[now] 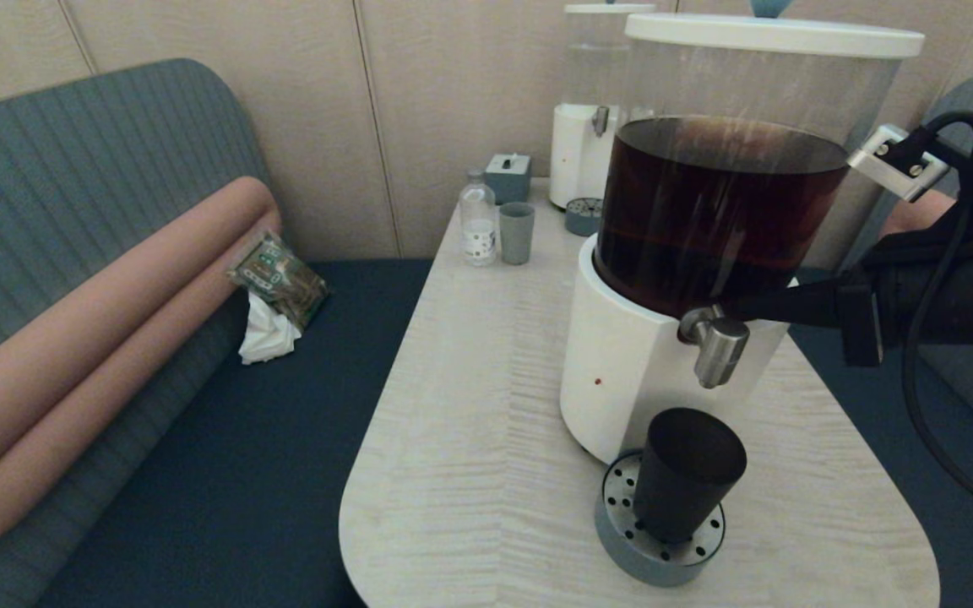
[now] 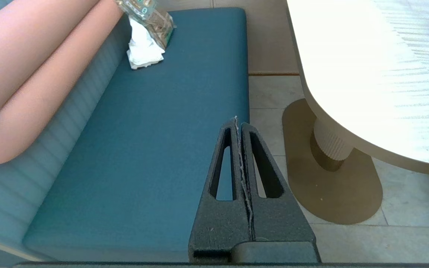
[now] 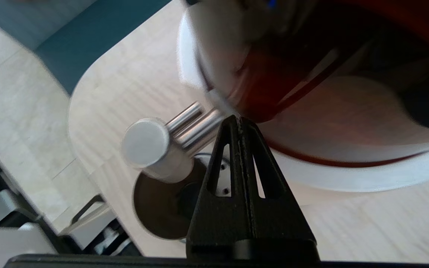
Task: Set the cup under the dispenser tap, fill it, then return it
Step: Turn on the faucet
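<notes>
Head view: small matte black tapered cup (image 1: 689, 473) sits under the short brushed-steel tap (image 1: 716, 344). My right gripper (image 1: 736, 308), fingers pressed together and empty, should nudge the tap gently. Left gripper (image 2: 240, 126), closed, is parked.

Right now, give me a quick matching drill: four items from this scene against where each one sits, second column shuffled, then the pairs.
Things:
1. black cup
2. right hand
3. left hand
4. grey-blue cup

Places or states:
A. shut, over the blue bench seat, off the table
B. beside the small clear bottle at the far end of the table
C. on the perforated drip tray below the dispenser tap
D. shut, tips by the tap's neck

Pairs: 1-C, 2-D, 3-A, 4-B
</notes>
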